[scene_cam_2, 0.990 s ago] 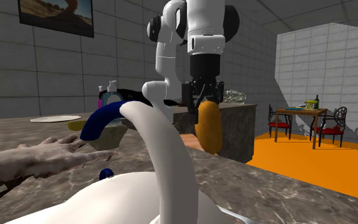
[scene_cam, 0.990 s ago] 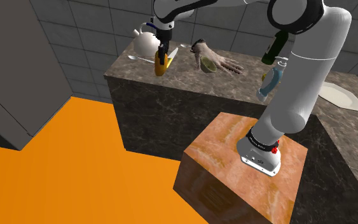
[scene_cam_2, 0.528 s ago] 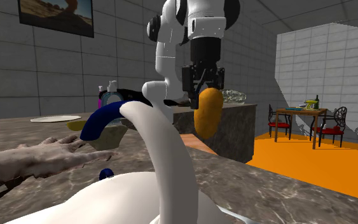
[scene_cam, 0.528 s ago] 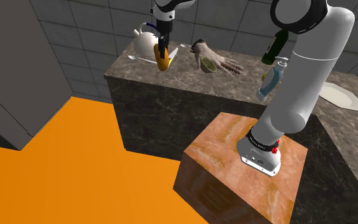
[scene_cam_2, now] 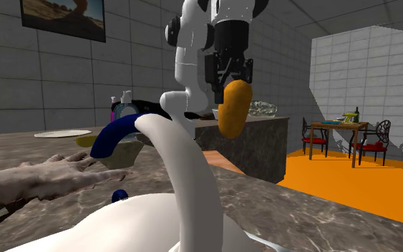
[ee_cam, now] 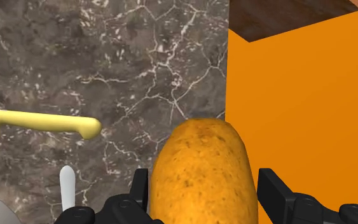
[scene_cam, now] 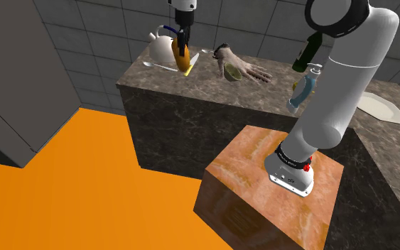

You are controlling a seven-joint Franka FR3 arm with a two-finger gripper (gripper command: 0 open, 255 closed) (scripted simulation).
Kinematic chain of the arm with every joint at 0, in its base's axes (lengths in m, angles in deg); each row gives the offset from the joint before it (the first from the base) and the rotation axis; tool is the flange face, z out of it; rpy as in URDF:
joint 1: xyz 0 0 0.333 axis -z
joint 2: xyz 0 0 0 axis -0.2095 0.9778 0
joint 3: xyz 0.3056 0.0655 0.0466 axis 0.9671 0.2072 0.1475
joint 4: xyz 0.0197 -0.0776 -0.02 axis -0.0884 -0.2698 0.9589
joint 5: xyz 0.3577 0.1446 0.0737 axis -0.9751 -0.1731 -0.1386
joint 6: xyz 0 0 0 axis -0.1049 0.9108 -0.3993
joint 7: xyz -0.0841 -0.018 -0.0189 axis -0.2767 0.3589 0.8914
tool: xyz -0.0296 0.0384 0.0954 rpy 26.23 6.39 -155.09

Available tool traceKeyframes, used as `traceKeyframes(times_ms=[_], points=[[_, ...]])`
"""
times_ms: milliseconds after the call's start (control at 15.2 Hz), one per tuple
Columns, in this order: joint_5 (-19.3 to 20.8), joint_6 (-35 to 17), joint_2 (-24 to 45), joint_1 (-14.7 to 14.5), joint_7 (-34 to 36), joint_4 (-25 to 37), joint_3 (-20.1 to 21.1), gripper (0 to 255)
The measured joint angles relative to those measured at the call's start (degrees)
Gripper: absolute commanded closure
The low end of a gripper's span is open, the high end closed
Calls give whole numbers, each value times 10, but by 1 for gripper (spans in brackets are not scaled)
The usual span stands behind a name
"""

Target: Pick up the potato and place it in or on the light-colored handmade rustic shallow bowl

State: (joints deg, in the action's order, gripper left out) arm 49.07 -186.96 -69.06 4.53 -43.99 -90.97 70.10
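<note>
we grip the potato (scene_cam_2: 234,107) between our gripper (scene_cam_2: 230,77) fingers, in the air above the marble counter (scene_cam: 191,99), upper middle of the shoulder view. a white teapot (scene_cam: 160,48) and a yellow-handled knife (ee_cam: 50,123) lie near below. the bowl (scene_cam: 231,72) sits further right, by a model hand (scene_cam: 251,69). the arm reaches far out, wrist pointing down.

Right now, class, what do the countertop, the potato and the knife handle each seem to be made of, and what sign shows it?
The countertop: dark stone, probably marble; white veins branch across the grey-brown. The potato: matte vegetable skin, mottled orange-brown with fine specks. The knife handle: smooth, even pale yellow, perhaps plastic; the look leaves it open.
</note>
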Motion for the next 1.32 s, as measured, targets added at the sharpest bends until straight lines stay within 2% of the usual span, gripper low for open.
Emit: traceKeyframes(times_ms=[198,660,1320], points=[[1,13,-10,2,-3,3,-2,255],[13,-4,-99,36,-65,-104,-31,255],[42,-18,-187,95,-176,-205,-92,255]])
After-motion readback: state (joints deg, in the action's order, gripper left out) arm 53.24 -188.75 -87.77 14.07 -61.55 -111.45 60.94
